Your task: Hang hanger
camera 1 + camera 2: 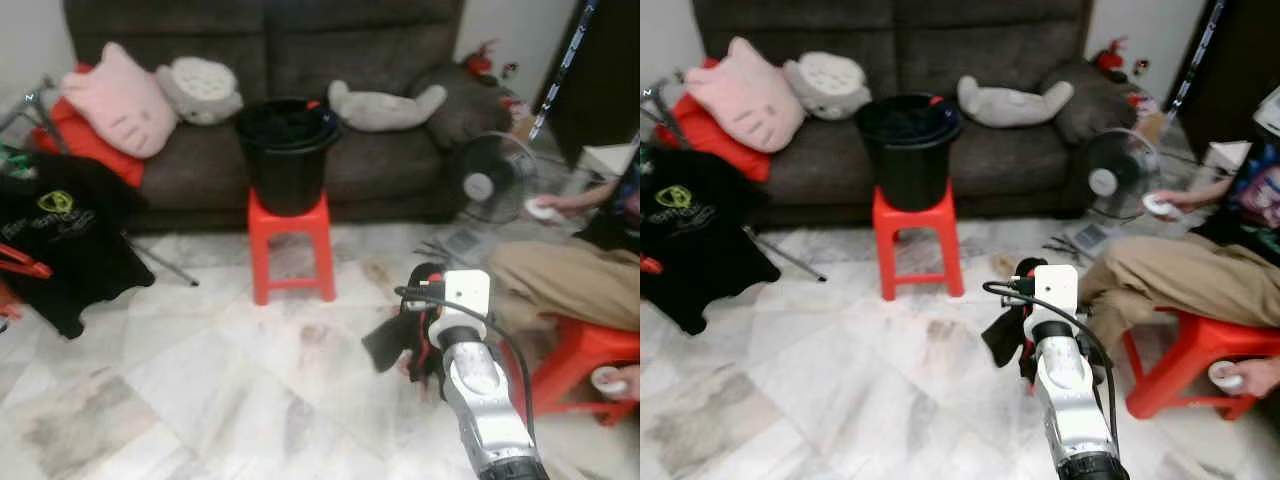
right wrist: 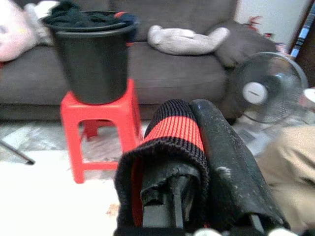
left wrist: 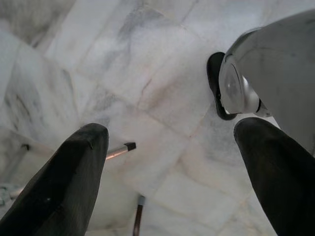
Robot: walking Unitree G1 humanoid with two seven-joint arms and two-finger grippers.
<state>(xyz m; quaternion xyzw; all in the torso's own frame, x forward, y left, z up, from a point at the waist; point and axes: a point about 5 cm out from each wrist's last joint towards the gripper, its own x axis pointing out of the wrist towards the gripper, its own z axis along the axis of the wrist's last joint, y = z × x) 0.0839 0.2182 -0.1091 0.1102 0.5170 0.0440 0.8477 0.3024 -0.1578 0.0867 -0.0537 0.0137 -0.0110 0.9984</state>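
My right gripper (image 1: 405, 338) is held out low over the marble floor, shut on a black and red knit cloth (image 2: 174, 132) that wraps one finger and hangs down from it. A black bucket (image 1: 287, 150) heaped with dark clothes stands on a red stool (image 1: 290, 245) before the sofa, ahead and to the left of that gripper. At the far left a black T-shirt (image 1: 60, 230) hangs from a rack, with part of a red hanger (image 1: 22, 264) beside it. My left gripper (image 3: 172, 132) is open over bare floor, nothing between its fingers.
A person (image 1: 570, 280) sits on a second red stool (image 1: 585, 365) close to my right arm. A floor fan (image 1: 495, 178) stands at the sofa's right end. Cushions and plush toys lie on the grey sofa (image 1: 380, 160). A metal rack leg (image 1: 160, 262) crosses the floor at left.
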